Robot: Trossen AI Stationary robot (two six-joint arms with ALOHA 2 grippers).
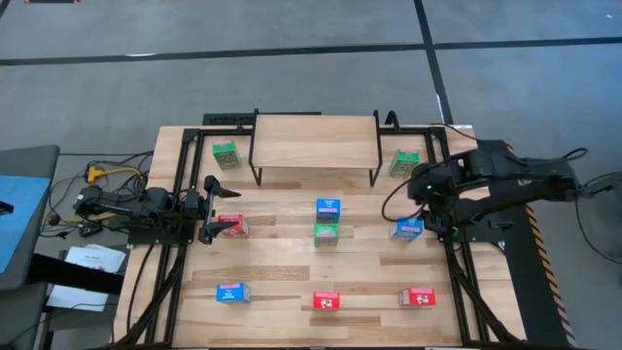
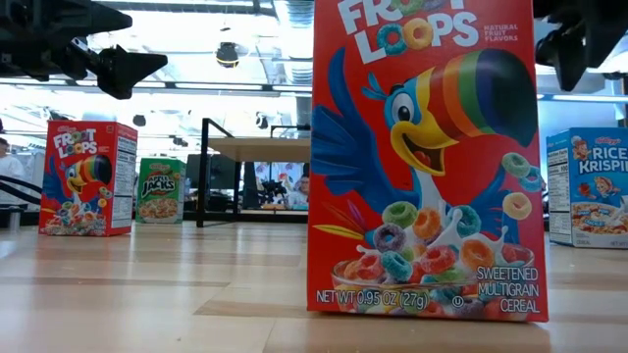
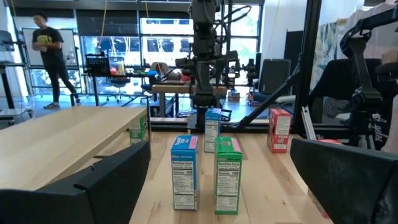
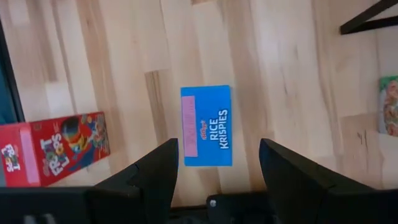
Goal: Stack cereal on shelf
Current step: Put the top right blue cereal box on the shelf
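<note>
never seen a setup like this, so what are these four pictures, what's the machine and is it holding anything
Two dark robot arms work at a slatted wooden table. One camera looks down from above, one sits at tabletop height, and one rides on each wrist. Small cereal boxes stand scattered on the table; the shelf at the back is bare. The left gripper is open beside a red box, holding nothing. The right gripper hangs open above a blue Rice Krispies box, not gripping it. The overhead picture shows nine boxes in all.
</note>
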